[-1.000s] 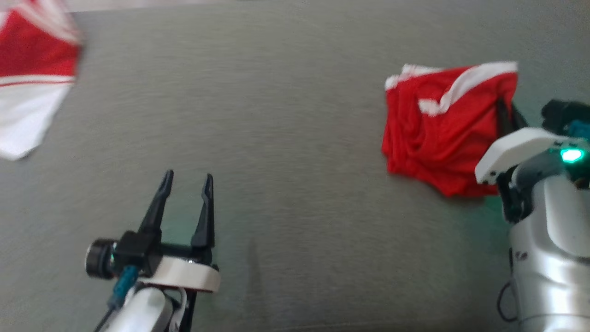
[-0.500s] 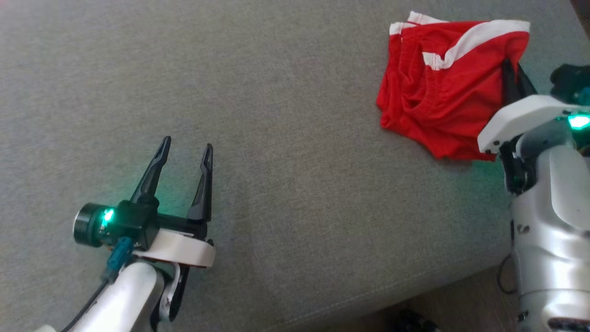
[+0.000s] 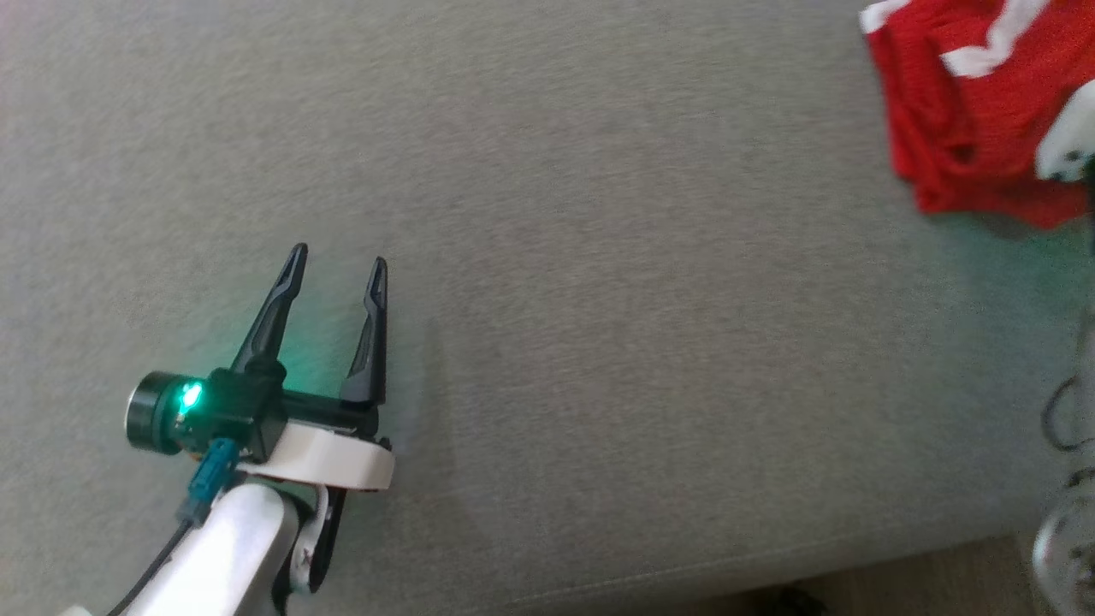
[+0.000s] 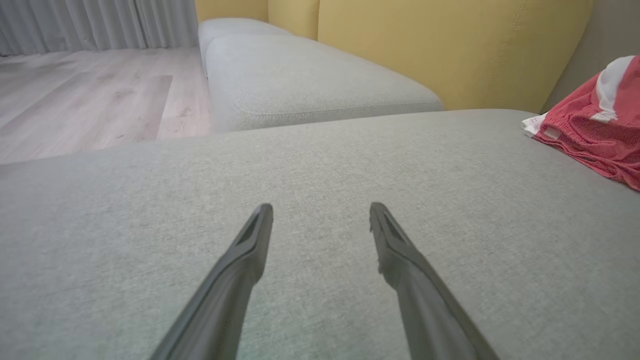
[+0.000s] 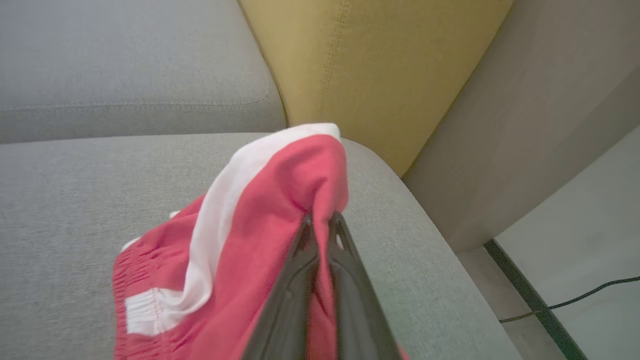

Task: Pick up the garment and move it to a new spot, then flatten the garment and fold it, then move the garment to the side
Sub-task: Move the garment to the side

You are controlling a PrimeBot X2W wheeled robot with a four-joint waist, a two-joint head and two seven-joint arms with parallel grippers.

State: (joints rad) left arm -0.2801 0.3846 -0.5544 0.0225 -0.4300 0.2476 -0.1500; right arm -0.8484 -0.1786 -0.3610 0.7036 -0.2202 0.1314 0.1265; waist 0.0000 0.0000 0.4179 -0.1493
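The garment (image 3: 967, 103) is a pair of red shorts with white stripes, bunched at the top right of the grey sofa seat (image 3: 599, 299) in the head view. In the right wrist view my right gripper (image 5: 322, 220) is shut on a raised fold of the garment (image 5: 260, 220), lifting it into a peak. Its white wrist housing (image 3: 1068, 137) shows at the head view's right edge. My left gripper (image 3: 338, 261) stands open over bare cushion at the lower left, far from the shorts. The left wrist view shows that gripper (image 4: 320, 212) and the garment (image 4: 595, 130) at the right.
A yellow back cushion (image 5: 360, 65) and a grey armrest (image 5: 525, 115) stand behind the shorts. A second grey seat (image 4: 300, 85) extends beyond, with wooden floor (image 4: 90, 95) past it. The seat's front edge (image 3: 727, 573) runs along the head view's bottom. A cable (image 5: 570, 302) lies on the floor.
The head camera has swung, so the shorts now sit at the top right edge. The right gripper still holds the garment; the left gripper stays open.
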